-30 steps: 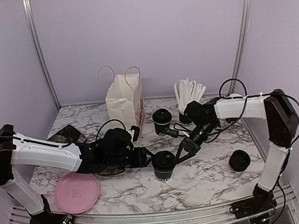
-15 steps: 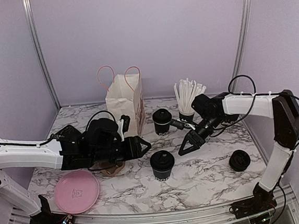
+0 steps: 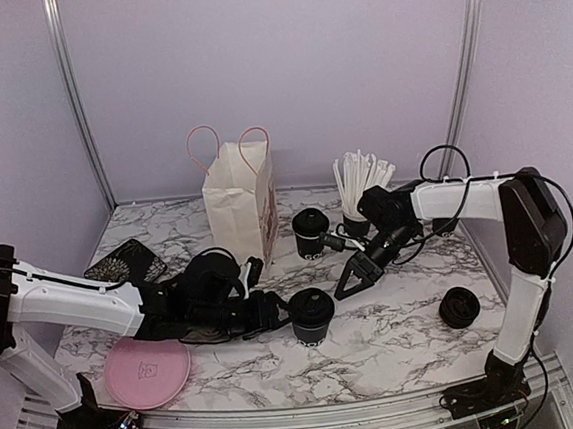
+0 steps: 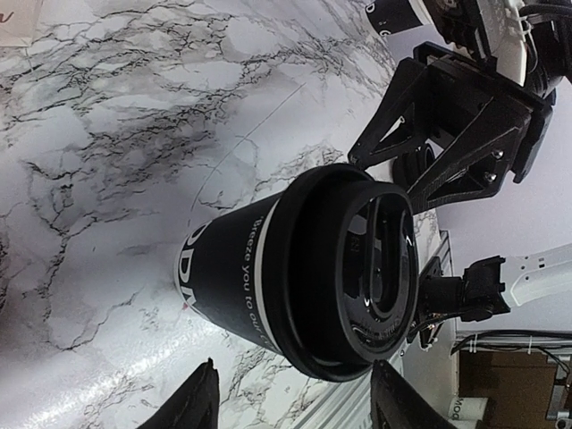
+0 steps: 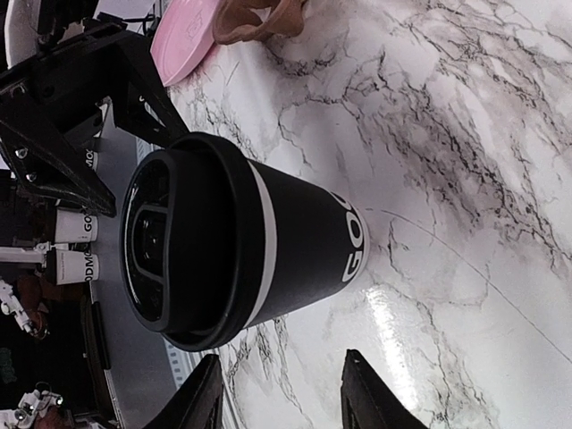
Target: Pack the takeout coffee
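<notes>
We take this for the approach to the grasp: the left gripper [image 3: 279, 312], low over the marble table [image 3: 398, 337], has its fingers partly spread and empty just left of the takeout coffee [image 3: 312, 316]. The cup stands upright and lidded near the front middle, and the right gripper [image 3: 346, 290] waits just to its right, also half spread and holding nothing. Next, we judge, the left fingers must slip around the cup below its lid, close, and carry it level to the paper bag [image 3: 240, 200] behind. Since half a second ago the left gripper has moved closer to the cup, while the cup and the right gripper have barely shifted.
</notes>
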